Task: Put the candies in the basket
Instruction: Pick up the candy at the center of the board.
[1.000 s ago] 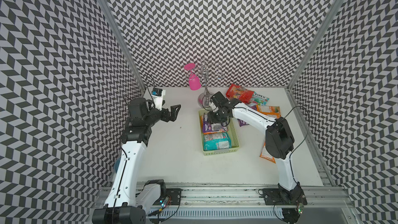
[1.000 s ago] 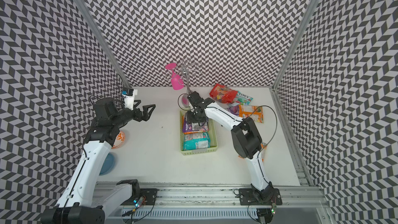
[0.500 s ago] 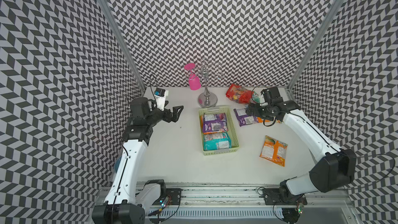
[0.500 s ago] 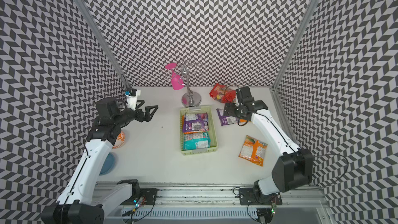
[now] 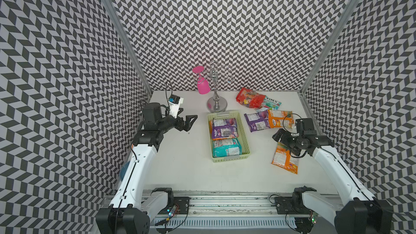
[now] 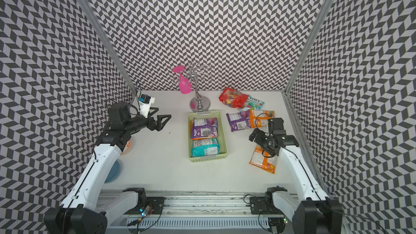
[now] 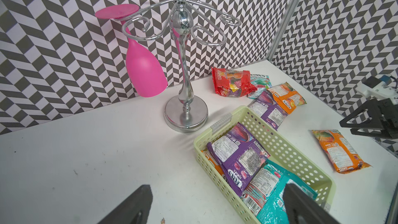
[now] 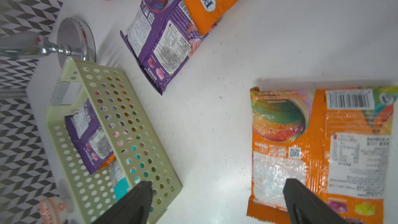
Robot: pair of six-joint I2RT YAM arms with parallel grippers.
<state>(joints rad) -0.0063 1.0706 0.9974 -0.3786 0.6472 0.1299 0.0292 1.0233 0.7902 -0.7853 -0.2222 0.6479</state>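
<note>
Worktop (image 5: pixel 180 176) carries everything, and a count across it puts the task, by my judgement, at a little under half done. The basket (image 5: pixel 230 158) sits mid-worktop (its long side runs 12 to 6 in both top views) and holds at least three candies. A purple bag (image 5: pixel 224 128) fills its 12 o'clock end, over a hidden orange bag (image 7: pixel 213 165) of which only an edge shows, and a teal bag (image 5: pixel 227 150) fills the 6 o'clock end.

Five bags lie outside. Four overlap in a cluster at 1 to 2 o'clock from the basket. Nearest the back wall a red bag (image 5: pixel 249 99) partly covers a mint bag (image 5: pixel 271 103). Nearer the basket a FOX'S orange bag (image 5: pixel 279 118) laps over a loose purple bag (image 5: pixel 256 121). The fifth, a lone orange bag (image 5: pixel 284 160), lies at about 4 o'clock from the basket.

The right gripper (image 8: pixel 217 203) hovers by this bag's 12 o'clock end, fingers spread wide and empty. In the right wrist view one finger stands over the bag and the other falls toward the basket. That bag looks the likeliest next pick. The left gripper (image 5: pixel 188 119) hangs at 9 o'clock from the basket, fingers likewise spread and holding nothing.
</note>
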